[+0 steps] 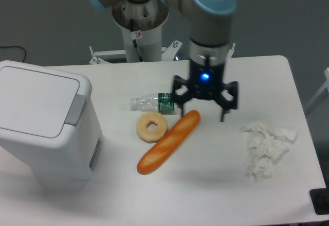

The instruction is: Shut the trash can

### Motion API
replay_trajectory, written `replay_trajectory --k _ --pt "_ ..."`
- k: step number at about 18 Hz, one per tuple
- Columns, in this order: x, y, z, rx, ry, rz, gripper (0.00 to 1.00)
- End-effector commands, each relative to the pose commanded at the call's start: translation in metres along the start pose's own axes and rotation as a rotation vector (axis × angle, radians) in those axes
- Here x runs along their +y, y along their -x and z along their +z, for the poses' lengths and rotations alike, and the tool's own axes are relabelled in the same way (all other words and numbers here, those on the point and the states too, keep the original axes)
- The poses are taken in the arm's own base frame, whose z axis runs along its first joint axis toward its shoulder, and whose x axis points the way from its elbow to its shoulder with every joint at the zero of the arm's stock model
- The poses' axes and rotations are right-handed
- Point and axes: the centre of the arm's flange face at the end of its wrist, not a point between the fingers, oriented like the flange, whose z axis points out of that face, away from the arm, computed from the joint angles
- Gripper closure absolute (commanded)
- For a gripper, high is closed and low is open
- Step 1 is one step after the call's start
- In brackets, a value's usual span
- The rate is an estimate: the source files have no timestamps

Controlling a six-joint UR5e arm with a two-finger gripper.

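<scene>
The trash can (43,125) is a large white boxy bin at the left edge of the table. Its flat lid lies down flush on top, and the grey latch tab (76,109) shows at the lid's right edge. My gripper (201,110) hangs over the middle of the table, far to the right of the bin, high above the upper end of the baguette. Its fingers (224,112) are spread apart with nothing between them.
A clear plastic bottle with a green label (156,102) lies beside a donut (151,127) and an orange baguette (168,141) mid-table. Crumpled white tissues (266,146) lie at the right. The arm's pedestal (140,30) stands behind the table.
</scene>
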Motion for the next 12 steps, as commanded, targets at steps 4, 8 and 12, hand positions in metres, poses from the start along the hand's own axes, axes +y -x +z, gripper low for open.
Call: replay_trajectory --k 4,8,12 --pt "0.017 0.024 0.054 0.061 0.044 0.222 0.0" --pt "0.019 0.029 0.066 0.055 0.089 0.32 0.0" --pt "0.021 0.026 0.072 0.054 0.131 0.345 0.0"
